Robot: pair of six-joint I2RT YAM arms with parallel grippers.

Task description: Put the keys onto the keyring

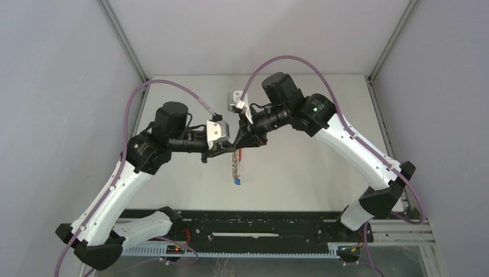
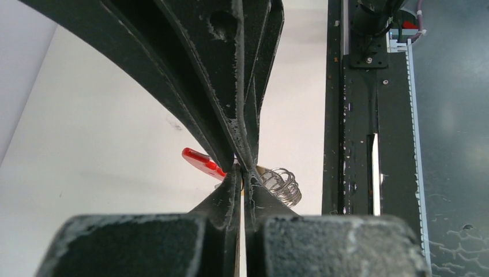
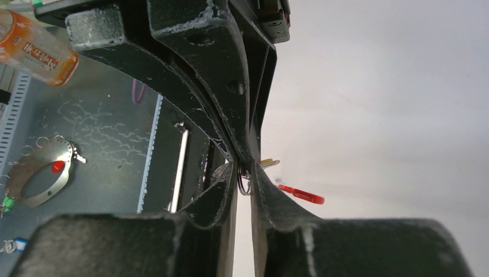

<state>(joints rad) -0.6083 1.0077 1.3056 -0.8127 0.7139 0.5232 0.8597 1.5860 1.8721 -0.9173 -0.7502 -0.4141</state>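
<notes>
In the top view my two grippers meet tip to tip above the middle of the table. My left gripper (image 1: 229, 151) (image 2: 242, 173) is shut, with the yellow-orange key (image 3: 268, 163) sticking out beside its tips. My right gripper (image 1: 245, 143) (image 3: 244, 180) is shut on a thin metal ring (image 3: 244, 183) of the keyring. The keyring's red tag (image 2: 202, 163) (image 3: 300, 194) sticks out sideways by the fingertips. Its grey metal chain (image 1: 234, 164) (image 2: 282, 186) runs down from the grippers. The blue key (image 1: 237, 181) sits at the chain's lower end.
A black rail (image 1: 259, 231) runs along the table's near edge between the arm bases. Grey walls close in the table at left, back and right. Beyond the rail, the right wrist view shows an orange-labelled bottle (image 3: 34, 49) and a metal clip with a red dot (image 3: 40, 173).
</notes>
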